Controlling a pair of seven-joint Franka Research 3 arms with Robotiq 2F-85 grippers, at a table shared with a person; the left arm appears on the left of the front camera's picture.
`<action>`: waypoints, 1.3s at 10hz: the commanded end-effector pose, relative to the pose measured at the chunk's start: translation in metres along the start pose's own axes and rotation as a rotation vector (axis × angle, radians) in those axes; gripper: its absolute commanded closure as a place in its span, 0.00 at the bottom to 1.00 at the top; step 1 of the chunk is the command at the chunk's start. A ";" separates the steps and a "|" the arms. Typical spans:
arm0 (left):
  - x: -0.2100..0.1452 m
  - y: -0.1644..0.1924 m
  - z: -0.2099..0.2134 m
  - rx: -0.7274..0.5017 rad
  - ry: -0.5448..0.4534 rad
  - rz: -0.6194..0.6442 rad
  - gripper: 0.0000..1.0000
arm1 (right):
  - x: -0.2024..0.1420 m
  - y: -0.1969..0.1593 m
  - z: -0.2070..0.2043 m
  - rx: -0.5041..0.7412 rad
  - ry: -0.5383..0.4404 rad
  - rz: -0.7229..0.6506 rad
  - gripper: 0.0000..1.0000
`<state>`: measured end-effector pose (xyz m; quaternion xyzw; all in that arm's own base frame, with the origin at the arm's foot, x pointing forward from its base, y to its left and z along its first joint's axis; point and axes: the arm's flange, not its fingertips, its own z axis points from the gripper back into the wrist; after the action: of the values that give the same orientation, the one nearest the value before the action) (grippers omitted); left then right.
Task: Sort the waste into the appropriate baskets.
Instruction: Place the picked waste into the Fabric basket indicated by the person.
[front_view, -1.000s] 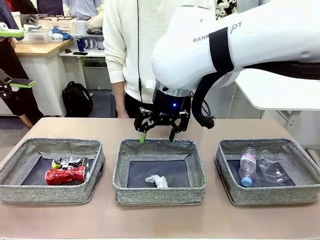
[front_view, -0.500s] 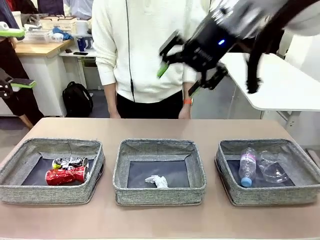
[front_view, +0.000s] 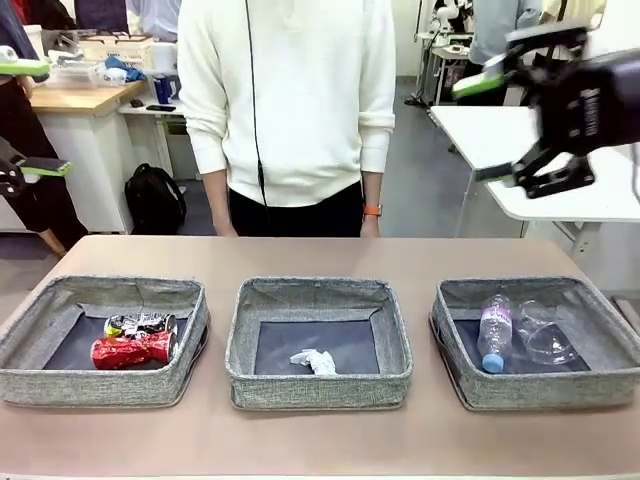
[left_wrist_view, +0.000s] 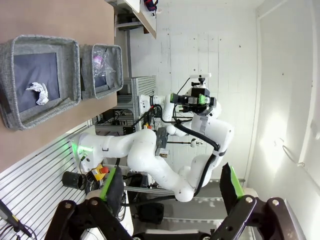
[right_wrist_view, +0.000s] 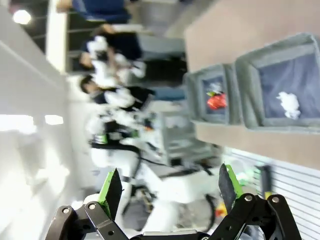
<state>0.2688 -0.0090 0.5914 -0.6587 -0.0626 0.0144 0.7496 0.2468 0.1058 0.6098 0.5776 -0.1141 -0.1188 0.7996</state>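
Three grey woven baskets stand in a row on the table. The left basket holds a crushed dark printed can and a crushed red can. A crumpled white paper ball lies in the middle basket. The right basket contains a clear bottle with blue cap and a clear cup. My right gripper hangs high at the upper right, open and empty. My left gripper is open, far from the table, with nothing between its fingers.
A person in a white sweater stands at the table's far edge, hands behind it. In the right wrist view the paper ball and red can lie far off. A white side table stands behind my right gripper.
My right arm rose from just over the middle basket and swung up and to the right, open and empty throughout. The baskets and their contents stayed put.
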 end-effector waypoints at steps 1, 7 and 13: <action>-0.001 0.001 0.003 0.002 0.014 -0.018 0.00 | 0.001 -0.060 0.006 0.178 -0.039 -0.043 0.00; -0.001 0.001 0.003 0.002 0.014 -0.018 0.00 | 0.031 -0.012 0.025 0.166 -0.074 -0.088 0.00; -0.001 0.001 0.003 0.002 0.014 -0.018 0.00 | 0.031 -0.012 0.025 0.166 -0.074 -0.088 0.00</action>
<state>0.2690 -0.0090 0.5912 -0.6588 -0.0623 0.0146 0.7496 0.2673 0.0657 0.6044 0.6315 -0.1322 -0.1602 0.7471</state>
